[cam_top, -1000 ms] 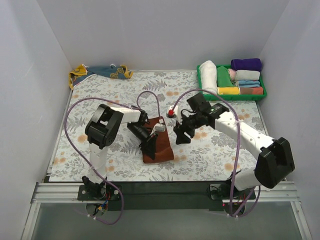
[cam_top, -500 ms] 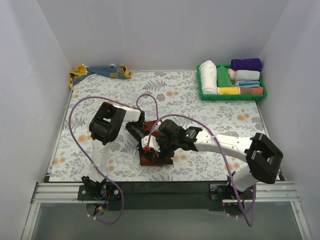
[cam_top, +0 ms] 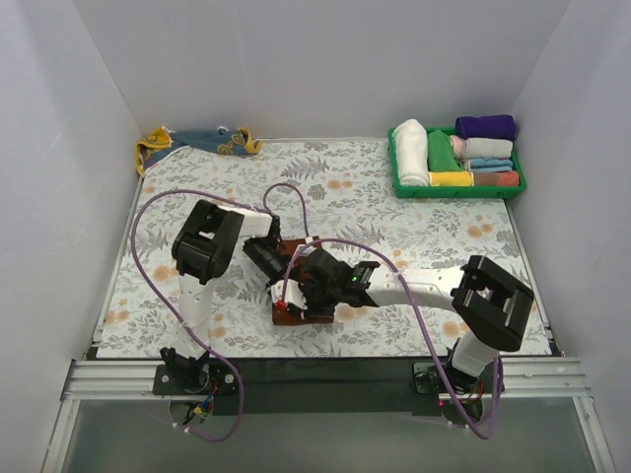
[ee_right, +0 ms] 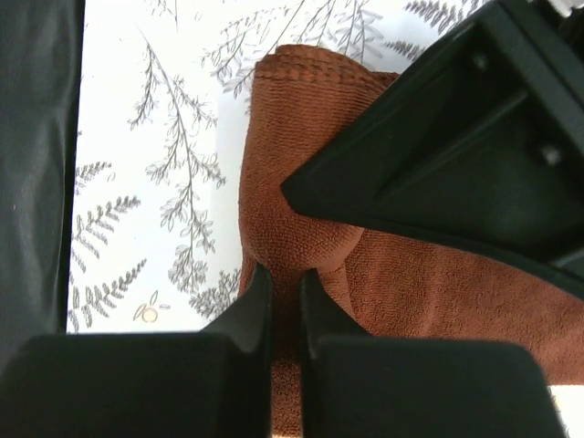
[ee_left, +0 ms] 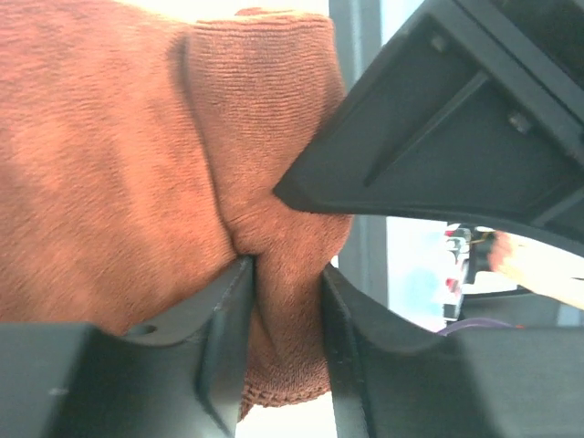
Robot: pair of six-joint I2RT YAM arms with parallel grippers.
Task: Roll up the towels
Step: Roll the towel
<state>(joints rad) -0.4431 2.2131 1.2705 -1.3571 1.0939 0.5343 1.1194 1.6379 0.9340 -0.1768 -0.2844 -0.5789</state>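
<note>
The rust-brown towel [cam_top: 317, 316] lies on the flowered mat in front of the arms, mostly covered by both grippers. My left gripper [cam_top: 280, 277] comes in from the far left side. In the left wrist view my left gripper [ee_left: 287, 274] is opening around a thick fold of this towel [ee_left: 119, 164]. My right gripper [cam_top: 296, 294] reaches across from the right. In the right wrist view it [ee_right: 286, 283] is shut on a thin fold near the towel's [ee_right: 438, 292] edge. The mustard-yellow and blue towel [cam_top: 197, 141] lies crumpled in the far left corner.
A green tray [cam_top: 520, 179] holding several rolled cloths stands at the far right. White walls close in the table on three sides. Purple cables loop over both arms.
My right arm swung left from the mat's middle onto the rust-brown towel and closed on a fold. The left gripper stayed on the towel, its jaws a little wider.
</note>
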